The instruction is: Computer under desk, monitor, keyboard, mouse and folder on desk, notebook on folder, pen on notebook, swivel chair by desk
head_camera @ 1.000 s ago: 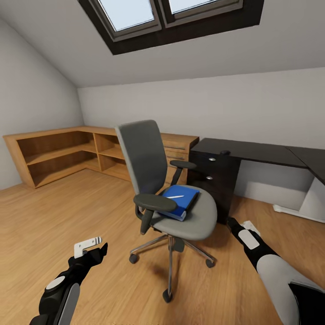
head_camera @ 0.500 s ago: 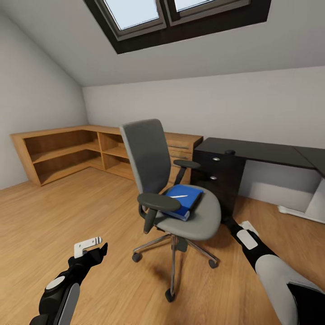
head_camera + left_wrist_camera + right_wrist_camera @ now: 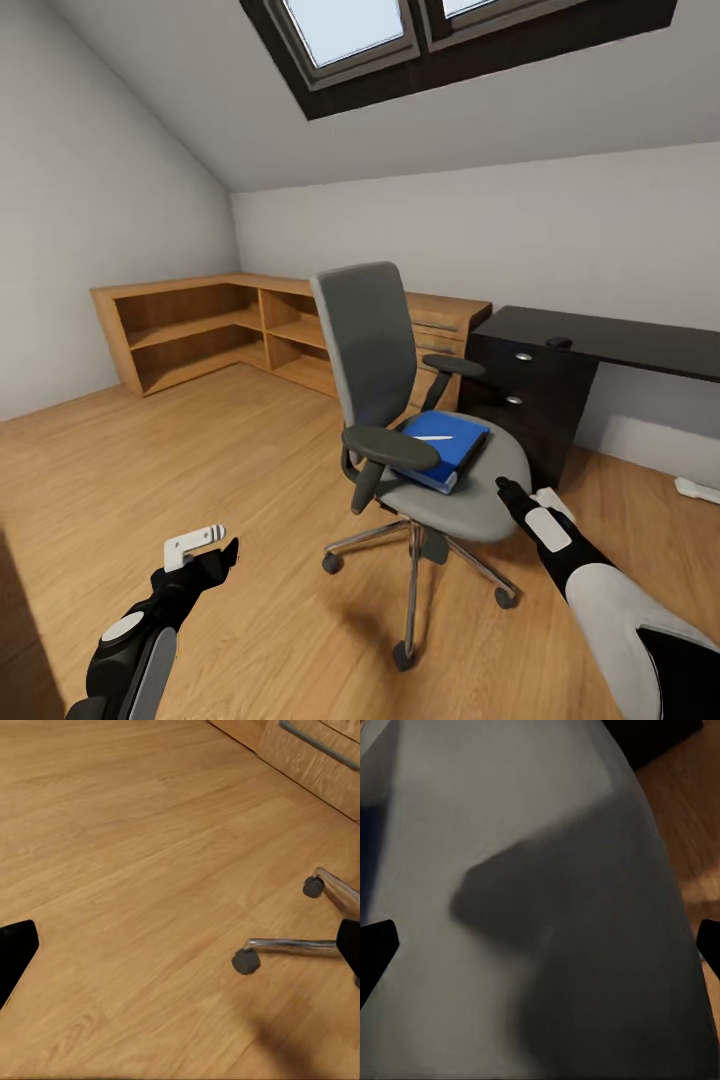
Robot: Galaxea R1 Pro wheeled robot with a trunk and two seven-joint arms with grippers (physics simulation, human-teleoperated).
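Folder [image 3: 447, 447] lay flat on the seat of the swivel chair [image 3: 400, 400], bright blue, with the pen [image 3: 433, 437] resting on top of it. Chair stood on the wooden floor [image 3: 200, 480] just beside the drawer end of the black bench [image 3: 600, 335]; a small dark object sat on the bench top, too small to identify. Right gripper [image 3: 512, 497] hovered at the chair seat's edge, fingers spread wide, holding nothing. Left gripper [image 3: 215, 545] hung over the floor, apart from the chair base [image 3: 300, 945], fingers spread and empty.
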